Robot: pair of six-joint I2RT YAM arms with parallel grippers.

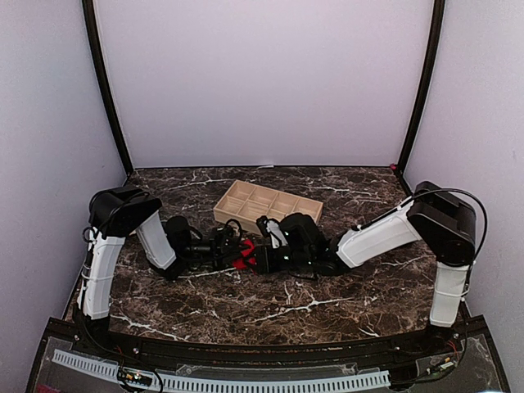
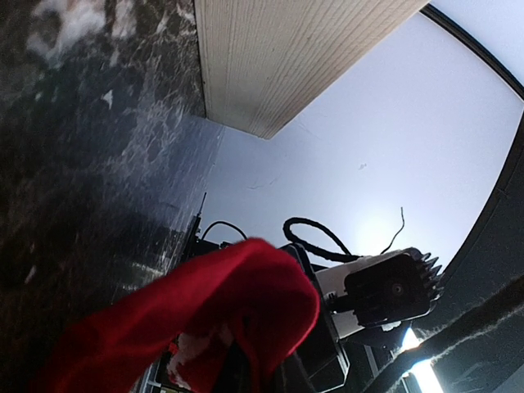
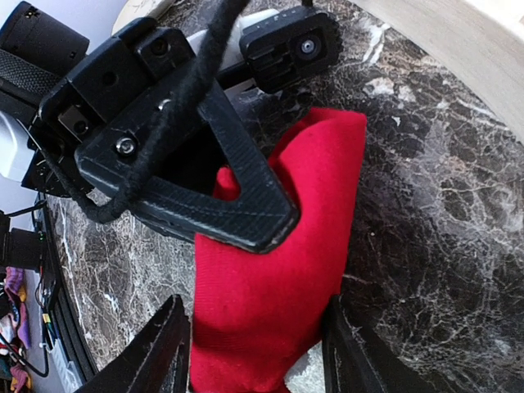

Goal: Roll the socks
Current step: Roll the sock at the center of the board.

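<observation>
Marble tabletop (image 1: pixel 286 303); one red sock (image 3: pixel 270 311), left gripper (image 3: pixel 270 221) clamping it, right gripper (image 3: pixel 258 352) half open astride; every view shows one divided tray (image 1: pixel 266 205).

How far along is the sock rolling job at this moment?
Done: nothing visible; no rolled bundle is in view. In hand: the left hand is shut on the red sock, which looks folded, not yet rolled tight; the open right hand straddles it. Left: finish this roll, then the other sock, which no view shows.

Left gripper (image 1: pixel 233 249) pinched closed; right gripper (image 3: pixel 258 352) half open.
</observation>
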